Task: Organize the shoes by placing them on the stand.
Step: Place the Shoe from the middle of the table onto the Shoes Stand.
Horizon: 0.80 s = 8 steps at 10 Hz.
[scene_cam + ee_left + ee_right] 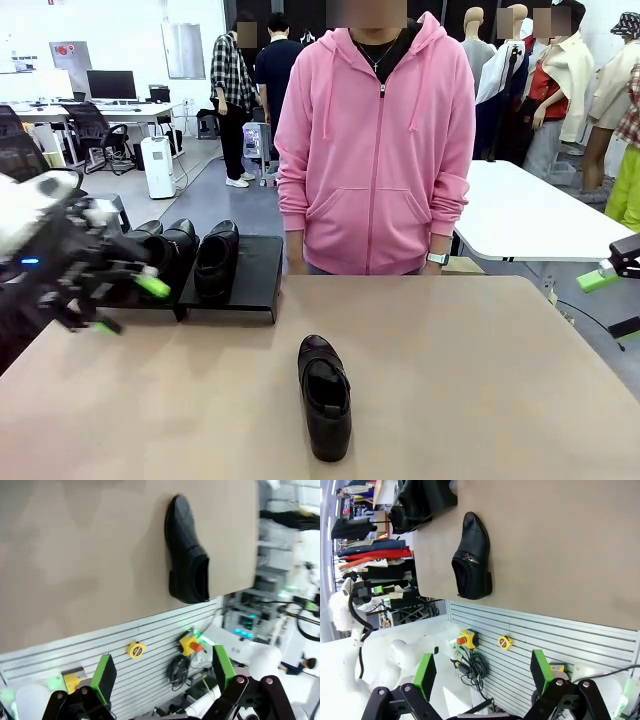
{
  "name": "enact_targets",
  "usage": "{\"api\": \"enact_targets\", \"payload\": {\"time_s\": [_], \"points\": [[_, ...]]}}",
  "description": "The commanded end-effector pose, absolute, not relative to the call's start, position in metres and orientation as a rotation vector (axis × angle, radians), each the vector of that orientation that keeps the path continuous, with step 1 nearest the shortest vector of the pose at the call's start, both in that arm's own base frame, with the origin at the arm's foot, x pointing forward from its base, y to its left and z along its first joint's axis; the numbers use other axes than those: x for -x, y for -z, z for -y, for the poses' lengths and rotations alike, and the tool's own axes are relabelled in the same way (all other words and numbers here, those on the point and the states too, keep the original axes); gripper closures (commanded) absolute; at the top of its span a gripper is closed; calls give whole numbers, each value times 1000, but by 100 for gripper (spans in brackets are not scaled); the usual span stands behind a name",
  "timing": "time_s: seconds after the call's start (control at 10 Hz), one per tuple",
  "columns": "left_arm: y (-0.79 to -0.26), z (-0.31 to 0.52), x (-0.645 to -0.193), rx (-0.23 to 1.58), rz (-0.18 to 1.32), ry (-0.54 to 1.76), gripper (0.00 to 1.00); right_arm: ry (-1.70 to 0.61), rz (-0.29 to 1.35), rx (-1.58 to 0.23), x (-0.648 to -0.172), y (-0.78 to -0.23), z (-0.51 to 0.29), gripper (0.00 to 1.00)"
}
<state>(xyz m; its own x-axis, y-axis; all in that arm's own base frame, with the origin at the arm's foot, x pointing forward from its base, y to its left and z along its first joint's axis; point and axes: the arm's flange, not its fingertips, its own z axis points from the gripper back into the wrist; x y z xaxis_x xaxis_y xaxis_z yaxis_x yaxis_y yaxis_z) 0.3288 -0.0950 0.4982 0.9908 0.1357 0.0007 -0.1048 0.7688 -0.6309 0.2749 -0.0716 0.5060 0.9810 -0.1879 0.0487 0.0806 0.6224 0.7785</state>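
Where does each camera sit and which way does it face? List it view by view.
Front: between the arms, facing the person across the table; left gripper open beside the stand.
Left wrist: looks along open left gripper at the lone shoe.
Right wrist: open right gripper, same shoe.
Shared: that shoe.

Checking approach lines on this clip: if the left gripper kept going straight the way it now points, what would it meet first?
Judging by its wrist view, the open left gripper aims toward the table's near edge, with the lone shoe just off-line. Probably tabletop first; depth is unclear.
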Motion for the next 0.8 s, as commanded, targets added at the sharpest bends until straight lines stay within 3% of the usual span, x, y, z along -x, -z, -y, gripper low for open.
{"api": "enact_targets", "payload": {"time_s": [0.0, 0.2, 0.4, 0.5, 0.7], "points": [[-502, 219, -354, 310, -93, -76, 0, 142, 137, -911, -276, -509, 73, 0], [-470, 310, -380, 132, -137, -56, 0, 142, 137, -911, -276, -509, 73, 0], [-449, 365, -386, 82, -87, -20, 0, 142, 137, -911, -276, -509, 73, 0], [-447, 371, -381, 39, -69, -15, 0, 142, 137, -911, -276, -509, 73, 0], [-441, 356, -360, 134, -114, -14, 0, 142, 137, -911, -276, -509, 73, 0]]}}
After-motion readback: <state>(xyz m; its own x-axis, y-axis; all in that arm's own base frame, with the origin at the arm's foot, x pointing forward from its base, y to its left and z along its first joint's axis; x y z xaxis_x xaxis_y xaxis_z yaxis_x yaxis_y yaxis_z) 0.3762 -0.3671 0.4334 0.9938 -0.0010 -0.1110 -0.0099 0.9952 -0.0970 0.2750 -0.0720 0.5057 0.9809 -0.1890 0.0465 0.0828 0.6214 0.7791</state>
